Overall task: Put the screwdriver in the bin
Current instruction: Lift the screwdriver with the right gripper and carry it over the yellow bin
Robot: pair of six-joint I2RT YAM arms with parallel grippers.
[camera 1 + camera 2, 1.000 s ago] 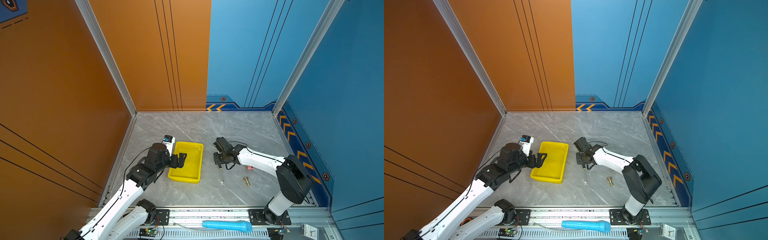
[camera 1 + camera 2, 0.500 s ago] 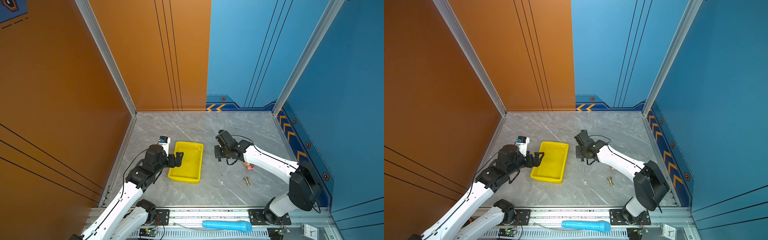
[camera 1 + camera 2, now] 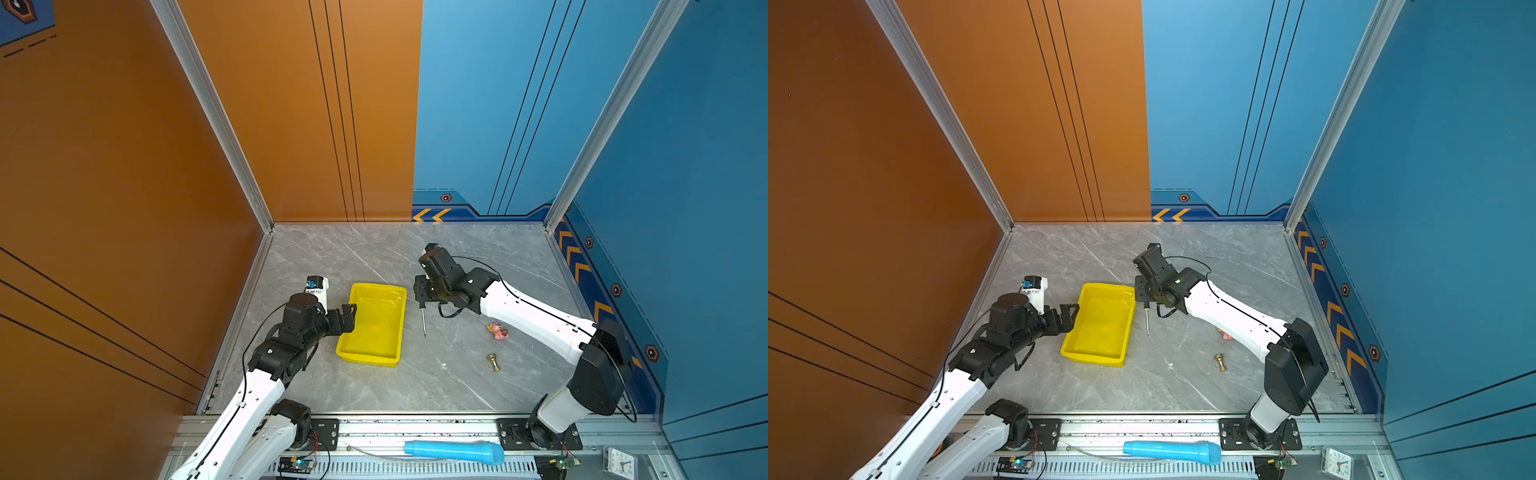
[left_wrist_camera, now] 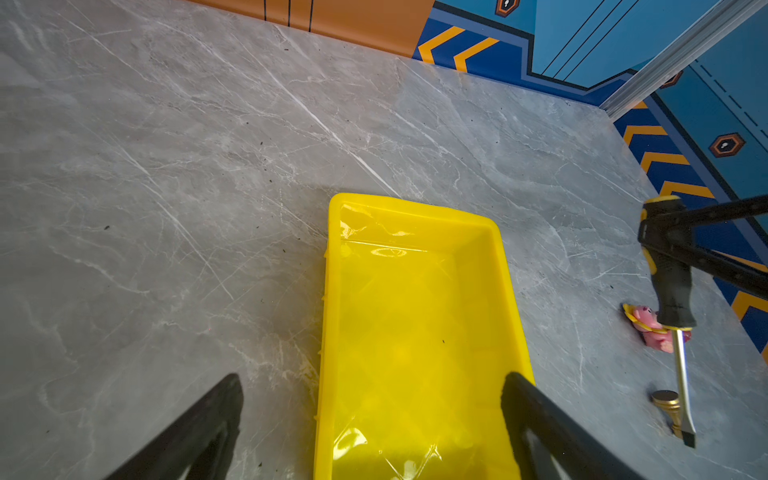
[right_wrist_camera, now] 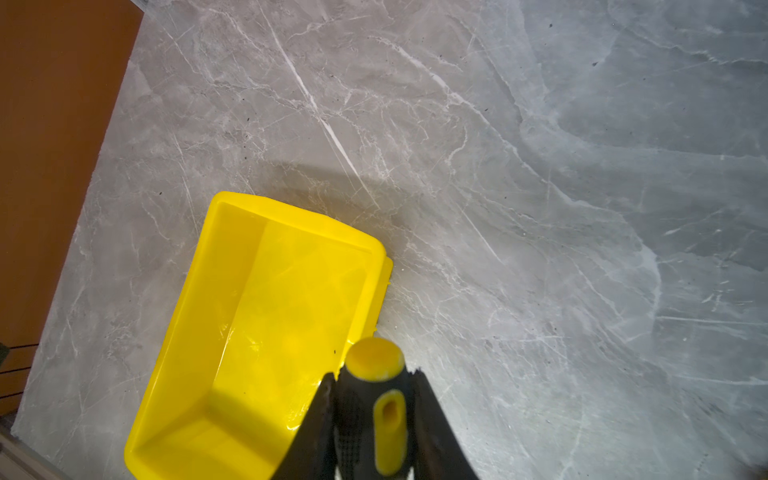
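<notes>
Right pincer (image 3: 421, 296) clenched on slim black-and-yellow-handled screwdriver (image 3: 423, 320), apparently clear of grey marble tabletop (image 3: 457, 386), shaft hanging down just beside empty shallow yellow plastic bin (image 3: 368, 360). Pick done; carry-over and drop remain. Left pincer (image 3: 349, 319) open at bin's left side.

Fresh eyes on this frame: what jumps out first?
The bright yellow bin stands empty near the middle of the grey table. Just right of it, the right gripper is shut on the screwdriver, held upright with its tip down and not yet over the bin. The left gripper stands open at the bin's left side.
</notes>
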